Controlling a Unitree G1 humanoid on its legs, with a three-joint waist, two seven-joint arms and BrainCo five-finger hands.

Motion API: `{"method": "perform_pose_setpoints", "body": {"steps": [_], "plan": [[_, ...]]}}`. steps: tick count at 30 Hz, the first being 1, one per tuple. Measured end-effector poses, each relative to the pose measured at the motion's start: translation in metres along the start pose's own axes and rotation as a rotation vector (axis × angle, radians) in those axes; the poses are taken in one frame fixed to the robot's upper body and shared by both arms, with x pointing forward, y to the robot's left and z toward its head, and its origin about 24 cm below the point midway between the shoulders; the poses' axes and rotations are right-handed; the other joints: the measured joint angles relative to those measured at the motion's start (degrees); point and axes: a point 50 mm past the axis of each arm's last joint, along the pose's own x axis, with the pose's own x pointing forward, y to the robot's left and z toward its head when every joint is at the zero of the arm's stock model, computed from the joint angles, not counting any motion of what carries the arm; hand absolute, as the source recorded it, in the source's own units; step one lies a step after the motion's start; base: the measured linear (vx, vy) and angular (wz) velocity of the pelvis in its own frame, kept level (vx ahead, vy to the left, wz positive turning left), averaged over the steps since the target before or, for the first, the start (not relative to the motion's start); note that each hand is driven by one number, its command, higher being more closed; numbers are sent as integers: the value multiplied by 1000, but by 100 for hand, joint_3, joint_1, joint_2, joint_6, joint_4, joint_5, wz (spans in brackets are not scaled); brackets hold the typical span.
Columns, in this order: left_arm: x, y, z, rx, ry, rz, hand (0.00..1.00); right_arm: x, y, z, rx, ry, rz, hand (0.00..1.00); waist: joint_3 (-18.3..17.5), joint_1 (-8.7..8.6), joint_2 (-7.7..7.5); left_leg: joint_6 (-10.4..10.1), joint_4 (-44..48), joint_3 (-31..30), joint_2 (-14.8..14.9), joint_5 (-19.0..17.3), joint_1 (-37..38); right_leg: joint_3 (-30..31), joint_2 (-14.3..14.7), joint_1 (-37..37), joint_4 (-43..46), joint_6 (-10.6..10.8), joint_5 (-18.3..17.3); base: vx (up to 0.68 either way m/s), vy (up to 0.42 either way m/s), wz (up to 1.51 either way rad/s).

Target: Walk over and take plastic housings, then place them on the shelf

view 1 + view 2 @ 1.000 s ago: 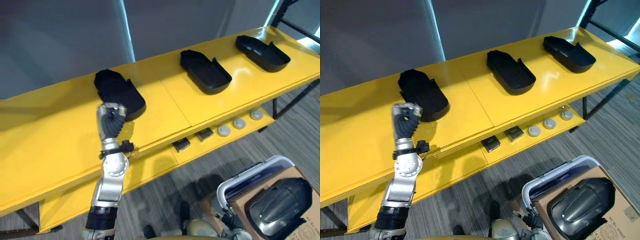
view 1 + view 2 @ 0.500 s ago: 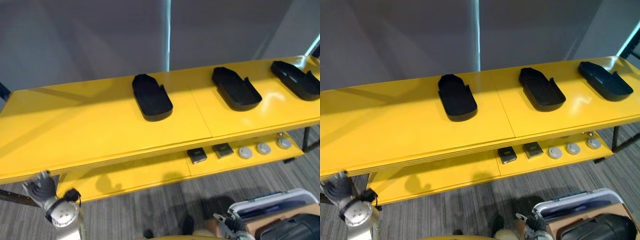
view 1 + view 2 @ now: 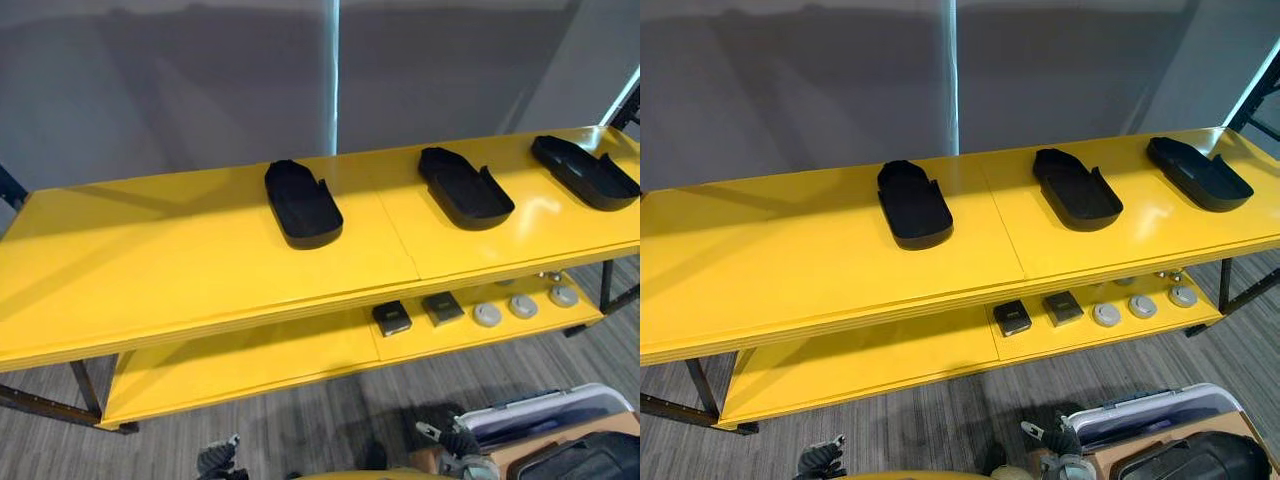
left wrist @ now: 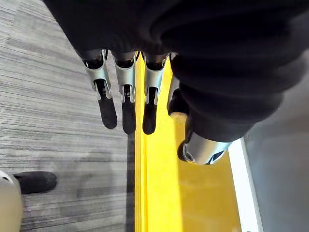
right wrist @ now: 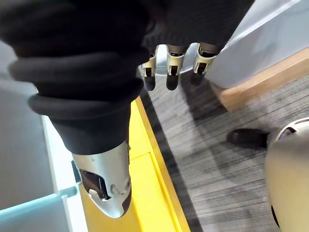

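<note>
Three plastic housings [image 3: 465, 188] already on the shelf [image 3: 150, 270], likely more to fetch.
The housings lie spaced along the yellow top board, well apart from both hands. The left robot hand [image 4: 123, 94] and right robot hand [image 5: 169, 72] hang low before the shelf, fingers straight, holding nothing. Another dark housing [image 3: 1200, 460] waits in a box [image 3: 1108, 463] near the right hand.

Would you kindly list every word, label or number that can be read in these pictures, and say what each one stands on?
None can be read.
Black housings on the yellow shelf: no print shows on them.
Small dark boxes on the lower shelf: any marking is too small to read.
</note>
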Motion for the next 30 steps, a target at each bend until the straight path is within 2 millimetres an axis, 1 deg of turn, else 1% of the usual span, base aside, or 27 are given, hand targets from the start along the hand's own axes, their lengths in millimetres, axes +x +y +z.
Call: {"method": "perform_pose_setpoints", "body": {"steps": [2, 4, 5, 6, 7, 8, 9, 10, 11, 12, 13, 14, 15, 17, 18, 19, 20, 21, 22, 23, 24, 25, 26, 27, 28, 29, 30], "plan": [[2, -1, 5, 39, -24, -11, 0, 1, 1, 4, 1, -9, -9, 0, 2, -23, 4, -3, 6, 0, 7, -1, 2, 2, 7, 3, 1, -18, 6, 51, 12, 0], [2, -3, 8, 81, -42, -30, 0, 3, 2, 8, -1, -20, -7, 0, 16, -97, 21, -18, 29, 26, 16, -12, 40, 3, 10, 48, 3, -18, -11, 58, 19, -1], [2, -3, 9, 90, -46, -35, 0, 3, 2, 9, -5, -23, -5, 0, 26, -104, 29, -37, 40, 33, 19, -27, 57, 6, 11, 68, 4, -17, -20, 60, 27, -4], [3, -5, 13, 100, -61, -48, 0, 4, 3, 11, -15, -30, -4, 0, 64, -114, 51, -69, 130, 57, 36, -106, 71, 26, 10, 86, 70, -19, -90, 47, 25, -6], [3, -7, 15, 109, -70, -56, 0, 4, 3, 12, -20, -34, -3, 0, 105, -112, 68, -58, 228, 87, 53, -170, 67, 48, 4, 77, 178, 8, -172, 43, 30, -15], [3, -9, 20, 128, -95, -70, 0, 5, 4, 16, -35, -47, 0, 0, 222, -101, 112, -87, 547, 122, 125, -393, 48, 131, -8, 7, 532, 7, -391, 14, 18, -19], [3, -10, 21, 133, -101, -71, 0, 5, 4, 17, -35, -51, 2, 0, 229, -89, 125, -112, 636, 133, 143, -458, 21, 163, -10, -46, 643, 16, -460, -3, 13, -35], [3, -10, 25, 136, -120, -70, 0, 6, 6, 22, -39, -68, 8, 0, 238, -93, 136, -143, 982, 142, 196, -645, -149, 288, -36, -308, 1089, -6, -678, -7, 3, -32], [3, -10, 28, 133, -132, -69, 0, 7, 7, 25, -40, -75, 9, 0, 243, -91, 125, -165, 1113, 129, 194, -680, -213, 353, -62, -435, 1260, -40, -749, 46, -14, -54], [3, -10, 34, 127, -156, -65, 0, 9, 10, 32, -51, -95, 15, 0, 285, -67, 54, -170, 1344, -41, 132, -694, -313, 540, -115, -671, 1573, -62, -865, 53, -36, -68], [2, -10, 37, 121, -171, -65, 0, 11, 11, 39, -67, -115, 18, 0, 338, -65, 35, -162, 1482, -291, 95, -710, -398, 730, -126, -805, 1717, -56, -878, 62, -55, -77], [2, -11, 37, 119, -172, -65, 0, 11, 11, 44, -74, -130, 19, 0, 359, -64, 41, -162, 1510, -407, 72, -728, -398, 805, -126, -860, 1783, -47, -885, 22, -30, -69], [2, -12, 40, 117, -179, -65, 0, 12, 11, 52, -83, -160, 17, 0, 404, -95, 75, -156, 1510, -547, 36, -770, -375, 917, -129, -940, 1871, -31, -899, 24, 23, -46], [5, -14, 51, 112, -210, -61, 0, 12, 7, 54, -93, -169, 9, 0, 448, -143, 127, -110, 1480, -551, 38, -912, -336, 995, -103, -1014, 1947, -20, -900, -2, 76, -35], [6, -14, 60, 107, -237, -54, 0, 12, 7, 53, -94, -167, 10, 0, 459, -152, 126, -18, 1494, -480, 39, -1020, -323, 1106, -72, -1136, 2014, 4, -889, -30, 108, -53], [8, -14, 67, 104, -258, -51, 0, 11, 11, 54, -88, -173, 19, 0, 499, -123, 82, 75, 1510, -301, 17, -1100, -364, 1290, -43, -1294, 2061, 30, -821, -50, 113, -71], [8, -12, 69, 102, -267, -45, 0, 11, 14, 56, -84, -182, 26, 0, 522, -91, 47, 92, 1556, -162, -3, -1129, -414, 1452, -10, -1388, 2049, 60, -746, -72, 99, -118], [8, -8, 72, 101, -279, -31, 0, 10, 23, 62, -81, -209, 45, 0, 559, -61, -5, 162, 1744, 168, 5, -1236, -591, 1825, 93, -1575, 1897, 114, -499, -174, 143, -155], [9, -4, 75, 108, -290, -17, 0, 11, 31, 69, -106, -228, 70, 0, 657, -57, -51, 243, 1904, 517, 28, -1307, -743, 2119, 165, -1633, 1497, 200, -102, -195, 144, -156], [10, -2, 76, 108, -295, -8, 0, 11, 35, 71, -122, -237, 81, 0, 705, -72, -82, 276, 1957, 675, 21, -1323, -800, 2202, 187, -1616, 1227, 235, 147, -273, 165, -151], [11, 2, 80, 104, -304, 12, 0, 11, 40, 73, -146, -245, 97, 0, 756, -83, -113, 425, 2074, 993, 67, -1334, -957, 2337, 231, -1589, 609, 426, 814, -203, 84, -109], [11, 3, 81, 97, -305, 18, 0, 11, 42, 77, -157, -255, 102, 0, 777, -57, -86, 482, 2073, 1169, 121, -1342, -1021, 2277, 232, -1587, 387, 530, 1010, -244, 89, -126], [13, 4, 84, 95, -311, 27, 0, 11, 42, 76, -163, -251, 103, 0, 879, -44, -75, 557, 2052, 1424, 157, -1312, -1015, 1715, 161, -1756, 1318, 257, 255, -199, 68, -96], [13, 5, 83, 97, -308, 32, 0, 10, 40, 70, -170, -233, 100, 0, 911, -37, -30, 621, 1985, 1575, 200, -1269, -957, 1381, 85, -1818, 2445, 131, -617, -170, 67, -79], [13, 5, 83, 99, -306, 32, 0, 10, 39, 66, -175, -221, 98, 0, 919, -41, -10, 632, 1985, 1625, 231, -1254, -929, 1315, 73, -1751, 2876, 87, -923, -143, 52, -53], [13, 5, 82, 112, -309, 34, 0, 8, 36, 55, -188, -193, 97, 0, 905, -42, -16, 646, 1990, 1686, 248, -1215, -875, 1173, -38, -1450, 3510, 147, -1433, -98, 14, -23], [13, 5, 83, 117, -311, 33, 0, 8, 35, 49, -203, -178, 97, 0, 890, -58, -42, 652, 2014, 1695, 244, -1200, -890, 1113, -123, -1206, 3709, 207, -1680, -116, -22, -15]]}}
